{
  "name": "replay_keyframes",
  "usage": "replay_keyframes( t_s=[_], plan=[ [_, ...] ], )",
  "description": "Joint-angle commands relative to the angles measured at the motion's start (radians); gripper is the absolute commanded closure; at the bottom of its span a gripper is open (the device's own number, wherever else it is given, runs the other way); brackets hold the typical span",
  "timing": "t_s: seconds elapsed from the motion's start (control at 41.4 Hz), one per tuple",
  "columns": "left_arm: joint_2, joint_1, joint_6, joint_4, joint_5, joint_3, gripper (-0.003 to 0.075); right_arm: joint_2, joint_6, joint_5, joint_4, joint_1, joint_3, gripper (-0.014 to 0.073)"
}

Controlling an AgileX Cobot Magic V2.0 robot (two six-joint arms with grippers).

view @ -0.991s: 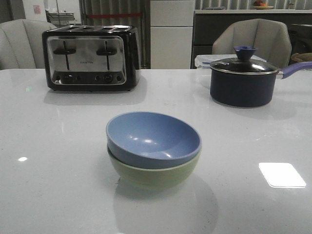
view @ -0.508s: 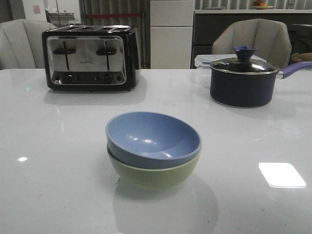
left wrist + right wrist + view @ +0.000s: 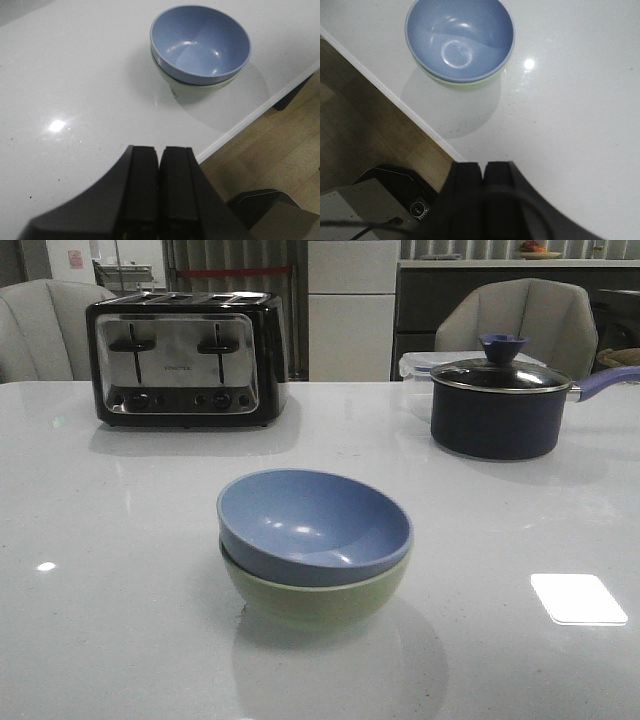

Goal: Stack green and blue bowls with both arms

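Note:
The dusty blue bowl (image 3: 312, 520) sits nested inside the pale green bowl (image 3: 320, 602) in the middle of the white table. The stack also shows in the left wrist view, blue bowl (image 3: 200, 42) over green bowl (image 3: 172, 87), and in the right wrist view, blue bowl (image 3: 459, 37) over a thin green rim (image 3: 470, 83). My left gripper (image 3: 159, 150) is shut and empty, held back near the table's front edge, well away from the bowls. My right gripper (image 3: 483, 165) is shut and empty, also back over the table edge. Neither arm shows in the front view.
A black and chrome toaster (image 3: 185, 358) stands at the back left. A dark navy pot with a lid (image 3: 498, 405) stands at the back right, a clear container behind it. The table's front edge (image 3: 250, 117) and wooden floor (image 3: 365, 125) lie close to the bowls.

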Motion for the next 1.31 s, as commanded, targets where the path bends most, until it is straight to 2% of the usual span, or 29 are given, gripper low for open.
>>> replay_keyframes(
  t_s=[0.0,0.121,0.387,0.556,0.701,0.943,1.063,1.281],
  plan=[
    [-0.032,-0.001,0.0,-0.006,-0.069,-0.027,0.0627,-0.006,-0.014,-0.052,0.004,0.001,-0.024,0.0566],
    [-0.117,0.094,0.0,0.02,-0.085,-0.015,0.0627,-0.006,-0.014,-0.051,0.004,0.001,-0.024,0.0566],
    [-0.451,0.369,0.0,0.019,-0.444,0.267,0.0627,-0.006,-0.014,-0.051,0.004,0.0,-0.024,0.0566],
    [-0.646,0.477,0.0,0.017,-0.519,0.411,0.0627,-0.006,-0.014,-0.051,0.004,0.0,-0.024,0.0566],
    [-0.738,0.513,-0.018,0.015,-0.553,0.492,0.0627,-0.006,-0.014,-0.051,0.004,0.0,-0.024,0.0566],
    [-0.736,0.512,-0.188,0.114,-0.688,0.622,0.0627,-0.006,-0.014,-0.049,0.004,0.0,-0.024,0.0566],
    [-0.736,0.512,-0.188,0.114,-0.785,0.674,0.0627,-0.006,-0.014,-0.049,0.004,0.0,-0.024,0.0566],
    [-0.736,0.512,-0.184,0.12,-0.818,0.672,0.0627,-0.006,-0.014,-0.049,0.004,0.0,-0.024,0.0566]
  ],
)
